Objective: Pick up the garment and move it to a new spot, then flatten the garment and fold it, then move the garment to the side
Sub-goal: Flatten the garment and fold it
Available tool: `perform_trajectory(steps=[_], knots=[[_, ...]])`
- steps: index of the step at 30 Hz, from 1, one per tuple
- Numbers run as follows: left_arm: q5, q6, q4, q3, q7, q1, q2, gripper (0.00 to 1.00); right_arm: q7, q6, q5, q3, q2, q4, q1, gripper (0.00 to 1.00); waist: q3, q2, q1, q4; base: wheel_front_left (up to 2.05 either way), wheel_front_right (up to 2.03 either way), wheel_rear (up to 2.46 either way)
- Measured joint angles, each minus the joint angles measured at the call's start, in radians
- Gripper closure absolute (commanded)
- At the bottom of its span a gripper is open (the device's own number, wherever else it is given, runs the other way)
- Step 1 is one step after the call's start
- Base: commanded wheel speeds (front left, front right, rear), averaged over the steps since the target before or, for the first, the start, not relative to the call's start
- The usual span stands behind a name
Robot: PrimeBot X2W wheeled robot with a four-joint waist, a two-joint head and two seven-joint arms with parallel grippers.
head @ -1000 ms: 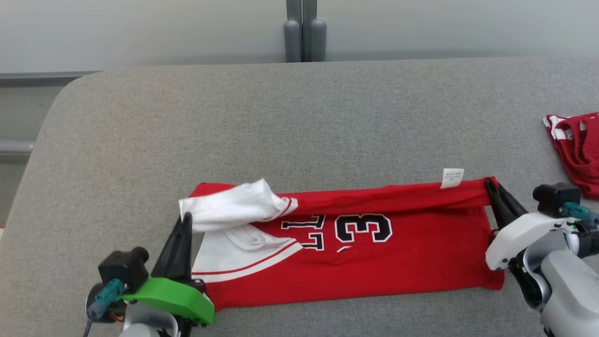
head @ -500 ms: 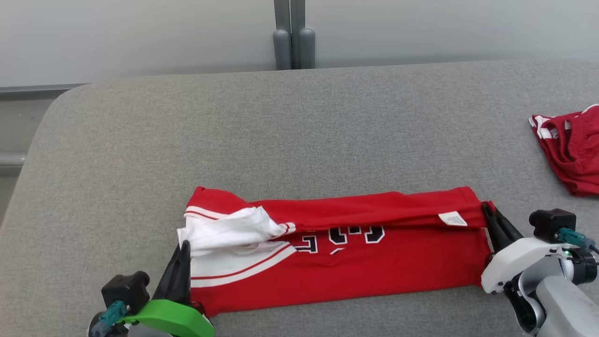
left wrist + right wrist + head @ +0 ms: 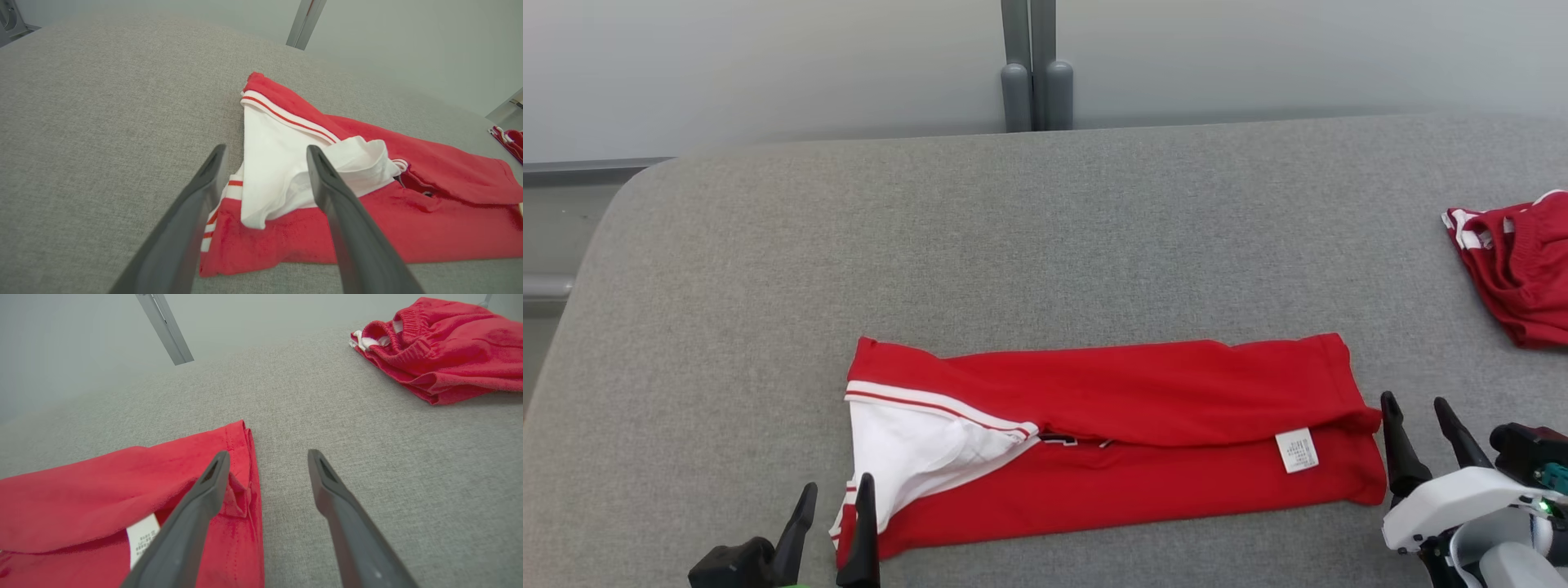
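Left tool (image 3: 836,483), jaws spread and empty, straddles the near left edge of the folded red-and-white jersey (image 3: 1143,384). Right tool (image 3: 1414,400), likewise spread and empty, stands just beside its right edge. The jersey lies near-centre on the grey counter (image 3: 1013,229); red shorts (image 3: 1515,278) lie at far right.

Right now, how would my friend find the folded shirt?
Find the big grey table top. Near its front edge, in the middle, lies a long folded red shirt. Unlike the crumpled red shorts far to the right, it has a white end and a small white tag.
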Motion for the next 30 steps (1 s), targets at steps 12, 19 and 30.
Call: perform_trajectory(steps=[12,19,30], knots=[[0.039,0.031,-0.079,0.040,-0.009,0.032,-0.014,0.00,0.002,-0.001,-0.101,-0.115,0.055,-0.064,0.037,0.00,-0.030,0.0000,0.0000,0.031,0.00,0.00,0.00],[0.067,0.035,-0.066,0.049,-0.012,0.018,-0.030,0.00,0.118,0.000,-0.114,-0.045,0.041,0.015,-0.023,0.00,-0.044,0.0000,0.0000,0.049,0.00,0.00,0.00],[0.082,0.037,-0.062,0.079,-0.012,0.010,-0.044,0.00,0.171,-0.001,-0.120,-0.034,0.040,0.201,-0.065,0.00,-0.023,0.0000,0.0000,0.076,0.00,0.00,0.00]])
